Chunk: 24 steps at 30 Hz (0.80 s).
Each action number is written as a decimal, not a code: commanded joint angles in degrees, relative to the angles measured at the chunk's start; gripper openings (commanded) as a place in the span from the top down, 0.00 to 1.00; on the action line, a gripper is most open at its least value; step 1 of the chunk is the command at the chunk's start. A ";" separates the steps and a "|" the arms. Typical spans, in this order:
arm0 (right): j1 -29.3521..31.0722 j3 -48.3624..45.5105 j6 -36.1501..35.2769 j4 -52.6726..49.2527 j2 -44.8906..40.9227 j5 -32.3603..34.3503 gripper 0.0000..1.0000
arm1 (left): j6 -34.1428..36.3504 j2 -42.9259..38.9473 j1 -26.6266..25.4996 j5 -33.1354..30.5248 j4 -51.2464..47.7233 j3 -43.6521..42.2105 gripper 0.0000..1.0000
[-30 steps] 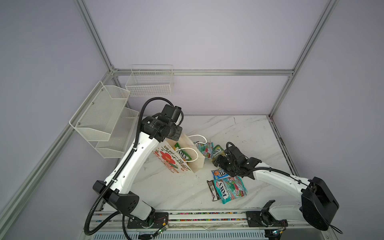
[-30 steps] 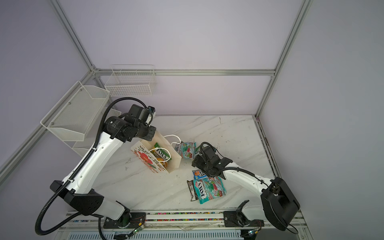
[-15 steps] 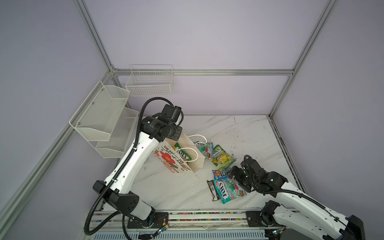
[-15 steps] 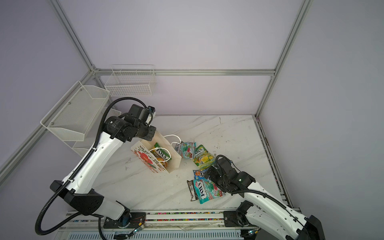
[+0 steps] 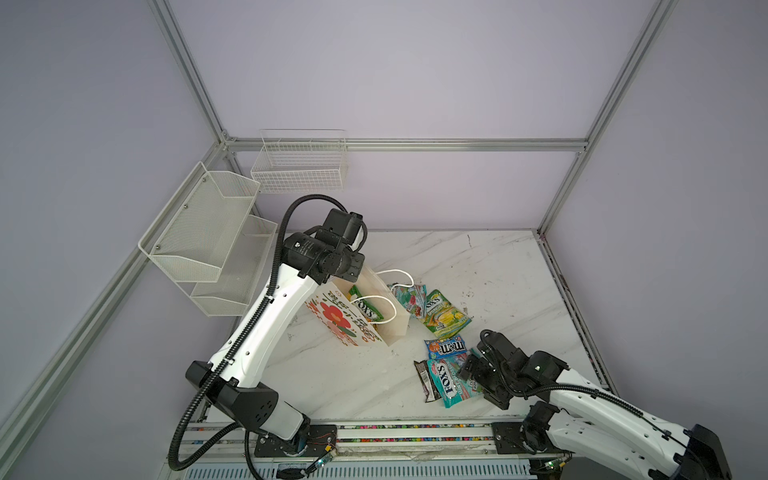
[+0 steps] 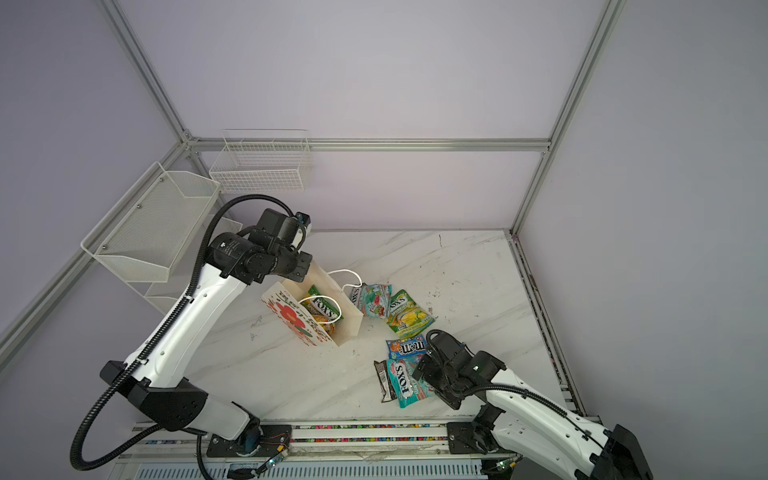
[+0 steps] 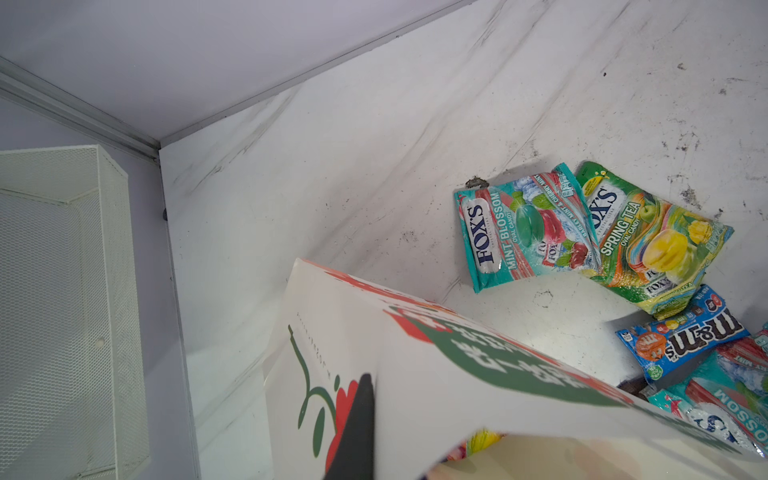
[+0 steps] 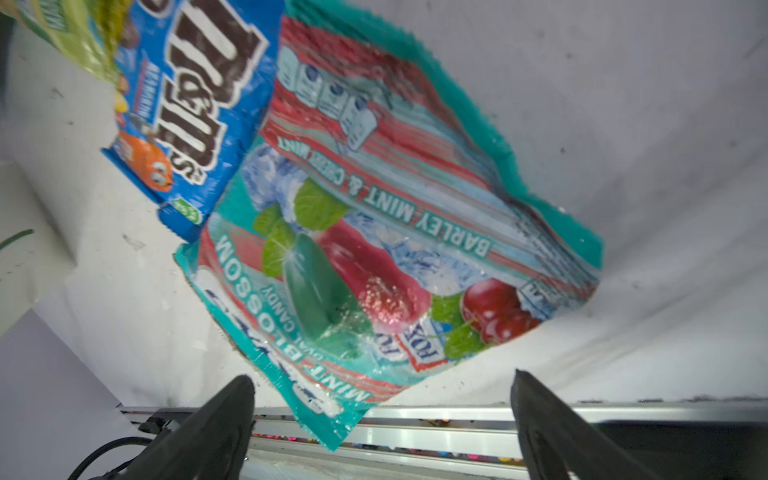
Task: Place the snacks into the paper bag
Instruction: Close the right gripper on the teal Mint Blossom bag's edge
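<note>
Table: white marble top, carries every item below. Paper bag: mid-table, tilted, mouth open toward the loose sweets, one green packet already inside; it should be held steady so the mouth gapes for the drop. Teal packet: flat near the front edge, judged the next pick; it looks glossy and slack, so it wants a bite on a raised edge, not a press on the flat middle. Yellow-green packet and second teal packet: overlapping, just beside the bag; not yet due. Right gripper: jaws spread wide, empty, hovering over the teal packet; it should come down astride one edge only, then lift clear before carrying. Left gripper: pressed together, pinching the bag's wall. Blue packet: touching the teal packet's far edge; it could be dragged along. Dark wrapper: tight against its other side; same caution.
</note>
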 commanded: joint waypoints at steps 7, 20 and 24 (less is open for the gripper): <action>7.96 -2.54 8.42 12.46 9.14 0.22 0.03 | 0.55 -0.93 -0.23 -0.54 2.82 1.31 1.00; 9.18 -4.29 11.90 20.86 15.83 3.16 0.03 | 0.53 -1.68 -0.23 -0.79 2.88 0.60 1.00; 8.83 -3.59 13.78 19.90 16.88 6.78 0.03 | 0.53 -1.98 -0.23 -0.93 2.83 0.36 1.00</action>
